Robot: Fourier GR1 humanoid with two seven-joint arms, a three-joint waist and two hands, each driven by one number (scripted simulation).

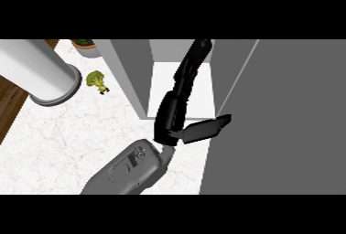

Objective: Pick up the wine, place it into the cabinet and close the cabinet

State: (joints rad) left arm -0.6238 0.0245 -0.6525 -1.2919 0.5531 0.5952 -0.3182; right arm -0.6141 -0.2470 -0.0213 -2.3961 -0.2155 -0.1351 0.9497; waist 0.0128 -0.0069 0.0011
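The wine bottle point(192, 59) is a long dark shape pointing away from me, its top reaching into the open cabinet point(186, 91) over the white shelf. My left hand point(170, 116) is curled round the bottle's lower part and hides it; the thumb point(206, 128) sticks out to the right and touches the edge of the grey cabinet door point(283, 119). The grey forearm point(132, 167) comes up from the lower edge. The right hand does not show.
A tall white cylinder point(37, 68) stands at the left on the marble counter point(74, 137). A green broccoli point(96, 81) lies next to it, and a potted plant point(84, 44) stands at the back. The cabinet's grey side wall point(128, 77) rises left of the shelf.
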